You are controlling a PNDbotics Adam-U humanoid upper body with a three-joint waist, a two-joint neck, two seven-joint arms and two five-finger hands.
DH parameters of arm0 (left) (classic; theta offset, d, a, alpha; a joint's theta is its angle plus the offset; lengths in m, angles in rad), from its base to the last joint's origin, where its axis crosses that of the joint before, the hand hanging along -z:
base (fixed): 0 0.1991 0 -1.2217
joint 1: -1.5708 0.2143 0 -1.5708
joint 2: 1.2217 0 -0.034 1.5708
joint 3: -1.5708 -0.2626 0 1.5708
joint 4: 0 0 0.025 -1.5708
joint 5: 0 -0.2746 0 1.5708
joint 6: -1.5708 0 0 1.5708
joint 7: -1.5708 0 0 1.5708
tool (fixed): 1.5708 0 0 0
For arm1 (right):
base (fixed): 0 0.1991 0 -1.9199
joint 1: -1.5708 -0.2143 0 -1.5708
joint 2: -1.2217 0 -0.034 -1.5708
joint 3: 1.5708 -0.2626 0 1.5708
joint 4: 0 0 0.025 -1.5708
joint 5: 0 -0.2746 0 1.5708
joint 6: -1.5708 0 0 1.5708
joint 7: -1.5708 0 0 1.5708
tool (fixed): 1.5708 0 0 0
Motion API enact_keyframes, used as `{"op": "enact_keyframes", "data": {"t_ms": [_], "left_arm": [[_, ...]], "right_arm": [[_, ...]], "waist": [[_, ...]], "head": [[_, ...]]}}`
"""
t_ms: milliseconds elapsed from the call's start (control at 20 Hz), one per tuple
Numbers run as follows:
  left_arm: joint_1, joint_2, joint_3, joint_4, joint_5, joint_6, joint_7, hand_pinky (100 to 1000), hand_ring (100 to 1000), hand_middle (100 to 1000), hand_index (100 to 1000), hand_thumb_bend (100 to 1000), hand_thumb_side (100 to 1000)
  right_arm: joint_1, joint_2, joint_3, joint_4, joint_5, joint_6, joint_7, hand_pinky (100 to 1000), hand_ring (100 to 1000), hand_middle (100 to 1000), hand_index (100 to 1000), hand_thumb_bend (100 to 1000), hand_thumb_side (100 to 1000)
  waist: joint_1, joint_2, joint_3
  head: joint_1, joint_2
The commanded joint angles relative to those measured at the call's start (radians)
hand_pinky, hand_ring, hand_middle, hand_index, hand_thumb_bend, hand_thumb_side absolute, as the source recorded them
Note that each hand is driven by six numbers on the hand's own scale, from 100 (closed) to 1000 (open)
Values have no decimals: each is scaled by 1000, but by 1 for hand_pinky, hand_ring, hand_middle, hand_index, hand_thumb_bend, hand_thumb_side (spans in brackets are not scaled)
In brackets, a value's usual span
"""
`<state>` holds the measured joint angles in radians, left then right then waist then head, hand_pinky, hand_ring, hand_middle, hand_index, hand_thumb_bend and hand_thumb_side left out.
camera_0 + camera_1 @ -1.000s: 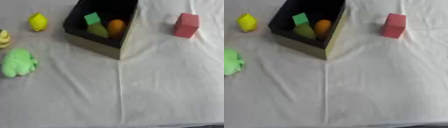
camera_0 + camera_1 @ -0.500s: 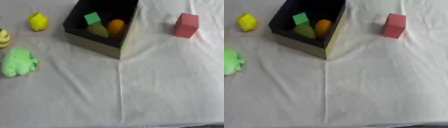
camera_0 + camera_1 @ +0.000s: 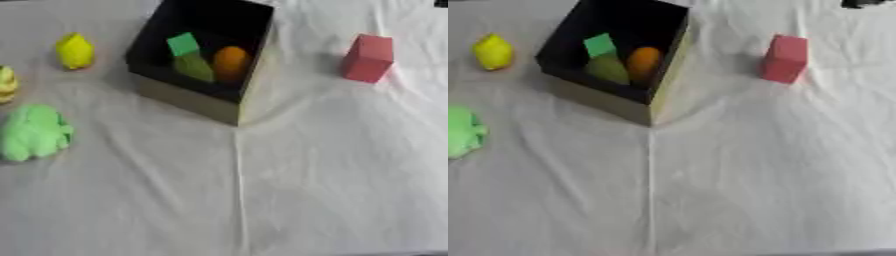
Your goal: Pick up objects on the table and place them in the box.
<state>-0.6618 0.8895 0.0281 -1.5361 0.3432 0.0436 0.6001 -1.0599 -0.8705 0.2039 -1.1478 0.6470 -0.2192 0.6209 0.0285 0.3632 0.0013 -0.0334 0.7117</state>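
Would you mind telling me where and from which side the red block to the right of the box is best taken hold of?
Probably from above with the right hand, pinching the red block across its two flat side faces. It stands upright and alone on the white cloth, apart from the box, so both sides are free.

You are looking at a counter wearing a plain white cloth. The box is showing a black inside and a tan outer wall. Inside it, a bright green cube, an olive-green piece and an orange round thing are sitting. A red block is standing out on the white. You are also seeing a yellow lemon-like thing, a light green lumpy thing, and a yellow thing with darker stripes at the edge.
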Motion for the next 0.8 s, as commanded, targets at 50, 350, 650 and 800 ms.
{"op": "enact_keyframes", "data": {"t_ms": [50, 350, 650, 800], "left_arm": [[-19, 32, 4, -12, 1, 1, -6, 842, 775, 783, 921, 443, 748], [-21, 26, 1, -9, 0, 3, -10, 841, 775, 779, 920, 441, 748], [-22, 20, 0, -7, 4, 3, -10, 841, 775, 778, 920, 440, 750], [-23, 17, -3, -8, 4, 4, -13, 841, 774, 778, 920, 438, 751]], "right_arm": [[-25, 0, 20, 35, 28, -1, 9, 920, 1000, 892, 900, 455, 100], [-42, 47, 38, 101, 66, -16, -2, 921, 1000, 890, 900, 448, 100], [-47, 74, 42, 151, 94, -32, -21, 920, 1000, 884, 897, 465, 100], [-52, 91, 34, 196, 107, -61, -29, 920, 1000, 883, 895, 443, 106]], "waist": [[-14, -34, 3], [-13, -32, 7], [-13, -28, 10], [-12, -26, 12]], "head": [[-10, -9], [-40, -29], [-49, -34], [-51, -34]]}}
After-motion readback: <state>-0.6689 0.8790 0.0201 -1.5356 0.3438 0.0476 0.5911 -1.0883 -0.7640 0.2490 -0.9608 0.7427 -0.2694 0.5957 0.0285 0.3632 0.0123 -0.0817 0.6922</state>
